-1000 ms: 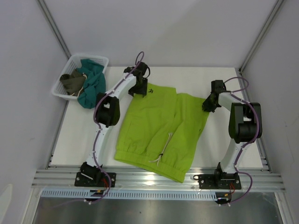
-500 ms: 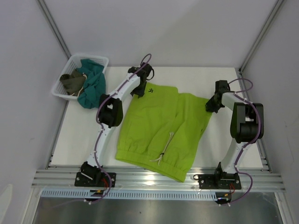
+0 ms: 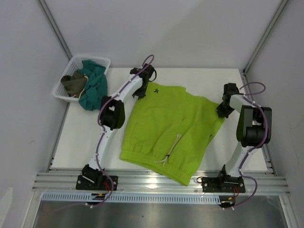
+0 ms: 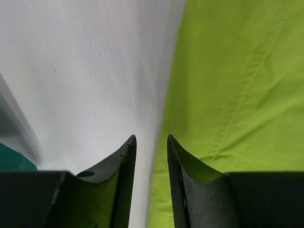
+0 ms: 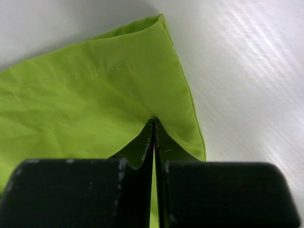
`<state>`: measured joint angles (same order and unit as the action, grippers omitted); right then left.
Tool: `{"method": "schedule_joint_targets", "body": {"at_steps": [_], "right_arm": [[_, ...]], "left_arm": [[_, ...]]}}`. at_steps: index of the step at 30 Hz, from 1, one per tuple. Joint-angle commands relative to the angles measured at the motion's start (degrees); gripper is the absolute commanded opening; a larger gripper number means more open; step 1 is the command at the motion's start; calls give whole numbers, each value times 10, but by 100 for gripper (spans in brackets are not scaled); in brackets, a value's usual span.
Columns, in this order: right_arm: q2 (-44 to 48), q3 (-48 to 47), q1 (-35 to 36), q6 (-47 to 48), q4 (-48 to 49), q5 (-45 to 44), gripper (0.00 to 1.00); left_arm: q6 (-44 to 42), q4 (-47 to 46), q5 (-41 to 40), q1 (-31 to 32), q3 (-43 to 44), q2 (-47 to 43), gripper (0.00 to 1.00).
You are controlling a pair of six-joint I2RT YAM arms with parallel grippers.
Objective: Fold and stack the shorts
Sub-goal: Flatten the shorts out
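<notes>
L arm [image 3: 110,114] reaches far fwd from its base, elbow bent over the left part of the surface [image 3: 85,137]. Its wrist dips at the far-left corner of the shorts [image 3: 171,128], just beside the black logo [image 3: 156,91]. L jaws stand a narrow slot apart. In the wrist view the shorts' side edge runs down into that slot w/ white surface left of it. Can't tell if either finger [image 4: 124,166] touches cloth.

R arm [image 3: 251,126] is folded tight by the right side, wrist angled in and down to the shorts' far-right corner. R jaws are pressed together on that corner, and the cloth fans out from the pinch.

Shorts lie spread flat mid-surface, btwn the two arms. Legs are to the far side; the waistband [image 3: 152,161] is nearest the bases, its right end close to the near edge. White drawstring [image 3: 172,148] lies loose on top.

Bare surface shows left of the shorts around the L arm, in a strip along the far edge, and in a thin strip by the R arm. A white basket [image 3: 61,84] sits at the far-left corner w/ a teal garment [image 3: 95,90] spilling over its rim and an olive-brown garment [image 3: 73,83] inside. It is apart from the shorts, L arm btwn.

Surface is white and matte, w/ glare streaks in the R wrist view. Pale grey walls close three sides, w/ metal posts at the far corners. An aluminium rail [image 3: 161,180] along the near edge carries both bases.
</notes>
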<state>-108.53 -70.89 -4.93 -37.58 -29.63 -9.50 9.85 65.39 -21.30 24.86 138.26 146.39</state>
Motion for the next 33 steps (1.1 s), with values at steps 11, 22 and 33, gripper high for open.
{"method": "schedule_joint_targets", "body": {"at_steps": [11,22,33], "right_arm": [[65,30,-23,-22,-90,-129,2],[141,-92,36,65,-99,-76,57],[105,-99,154,69,-25,81,60]], "left_arm": [[3,9,-12,-3,25,0,35],[82,-69,17,-5,-90,-202,73],[225,-119,114,11,-407,-538,82]]}}
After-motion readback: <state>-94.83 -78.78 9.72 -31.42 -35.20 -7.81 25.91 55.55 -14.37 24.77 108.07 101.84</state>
